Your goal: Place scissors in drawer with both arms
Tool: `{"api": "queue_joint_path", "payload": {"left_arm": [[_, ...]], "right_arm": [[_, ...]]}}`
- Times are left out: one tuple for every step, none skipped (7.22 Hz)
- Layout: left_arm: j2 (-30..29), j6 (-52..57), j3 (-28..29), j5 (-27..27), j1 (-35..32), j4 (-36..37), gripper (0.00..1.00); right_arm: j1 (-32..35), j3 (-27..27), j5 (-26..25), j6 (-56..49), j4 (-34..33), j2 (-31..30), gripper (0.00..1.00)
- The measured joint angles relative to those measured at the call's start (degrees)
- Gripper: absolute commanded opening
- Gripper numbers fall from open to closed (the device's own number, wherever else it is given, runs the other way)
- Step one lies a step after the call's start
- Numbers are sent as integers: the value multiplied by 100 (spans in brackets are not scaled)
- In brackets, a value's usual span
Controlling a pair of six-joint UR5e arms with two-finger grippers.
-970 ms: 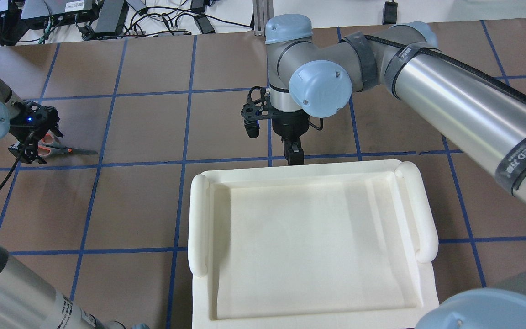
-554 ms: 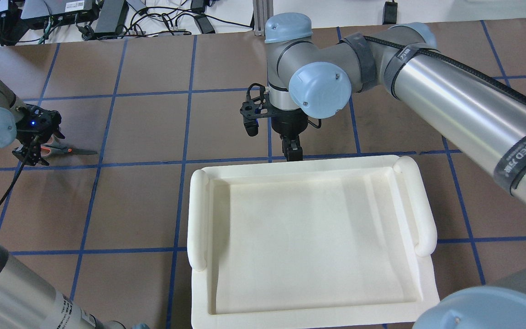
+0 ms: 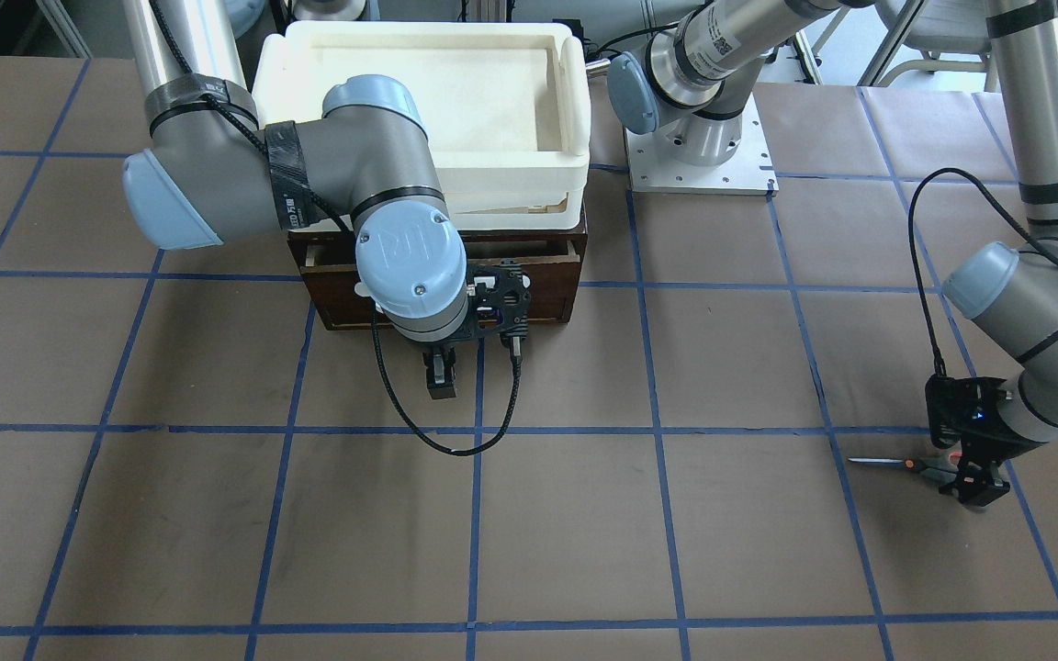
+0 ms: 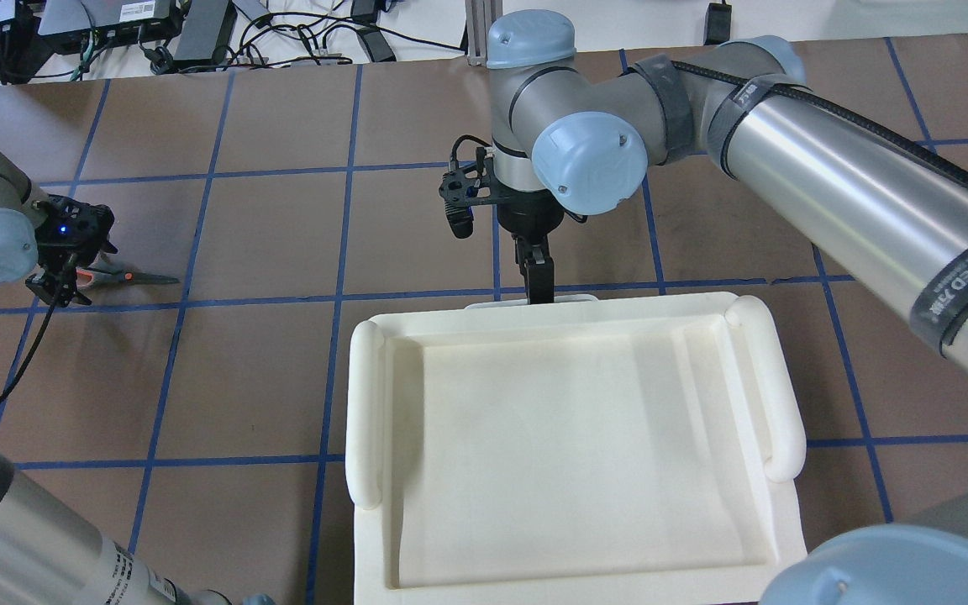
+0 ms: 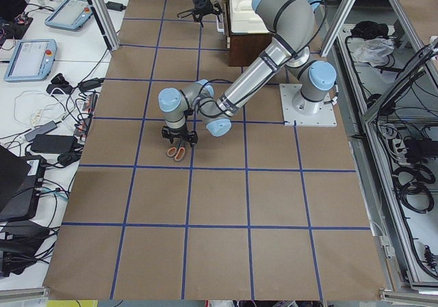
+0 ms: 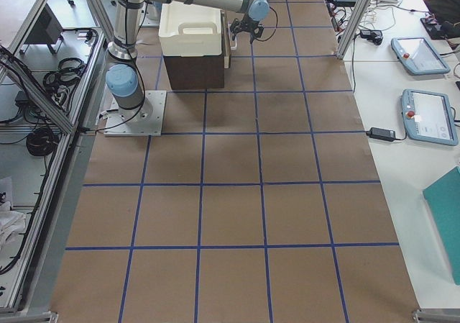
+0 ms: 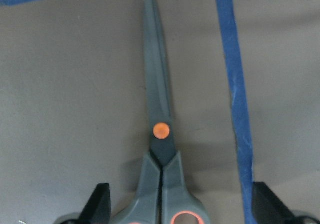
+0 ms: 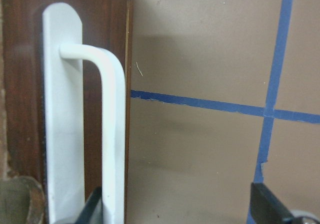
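Scissors [image 7: 160, 134], slim grey blades, orange pivot, lie flat inside the wide-open left claw [image 7: 182, 206], ungripped. Right claw [image 8: 182, 209] stands open, holding nothing; dark wooden drawer [image 8: 20, 84], rounded white bar handle [image 8: 112, 134] beside one finger.

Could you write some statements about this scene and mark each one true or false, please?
1. The scissors lie on the table, blades closed. True.
2. The left hand holds the scissors in the air. False: it is open around their handles.
3. The right hand is at the white handle of the drawer. True.
4. The cream tray stands on the table beside the drawer. False: it sits above the drawer.
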Motion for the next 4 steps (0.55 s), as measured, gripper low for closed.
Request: {"api": "queue_joint_path", "payload": {"left_arm": [[3, -28, -167, -2, 2, 378, 96], [-3, -26, -254, -12, 2, 568, 86], [1, -8, -284, -17, 2, 640, 69], [10, 16, -293, -25, 2, 664, 55]], "right_arm": [[0, -8, -8, -2, -77, 1, 100], [-1, -10, -14, -6, -161, 10, 100], [-1, -13, -19, -13, -242, 32, 100], [-1, -14, -21, -22, -309, 59, 100]]}}
